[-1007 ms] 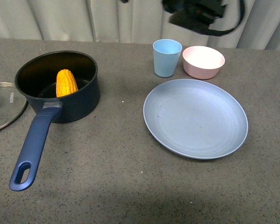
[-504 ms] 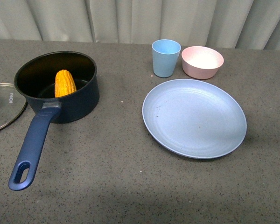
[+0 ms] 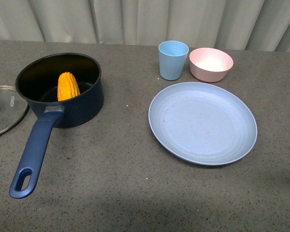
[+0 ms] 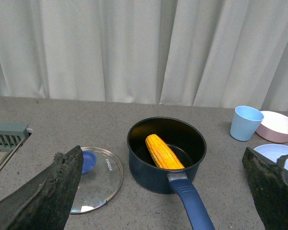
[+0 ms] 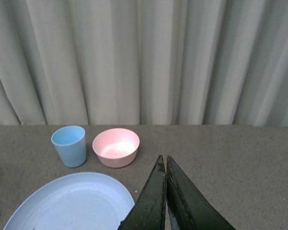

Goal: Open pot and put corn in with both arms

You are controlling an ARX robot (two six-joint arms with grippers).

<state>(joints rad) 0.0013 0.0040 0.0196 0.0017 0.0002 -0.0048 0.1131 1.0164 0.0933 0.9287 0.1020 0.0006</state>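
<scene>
The dark navy blue saucepan [image 3: 63,92] with the black inside and long blue handle stands uncovered on the grey speckled table [image 3: 116,188]. Its round glass lid with the blue knob [image 4: 93,175] lies flat on the table just beside the saucepan, on the side away from the pale blue round plate [image 3: 202,122]. The yellow-orange cob of corn [image 3: 68,86] is inside the saucepan, leaning tilted with one end up against the wall opposite the handle. Judging from how things lie, both parts of the task look done: the lid is off and the corn is in, so nothing seems left but parking the arms.

Beyond the saucepan's far side, the plate sits well apart from it, with a light blue plastic cup [image 3: 173,59] and a pink bowl [image 3: 210,64] just behind the plate, near each other.

Neither arm shows in the front view. In its own wrist view the left gripper [image 4: 163,191] is raised above the table facing the saucepan, its two dark fingers spread wide and holding nothing. The right gripper [image 5: 165,165] is held level above the table, short of the plate, with its fingers pressed together, tips touching, nothing between them
</scene>
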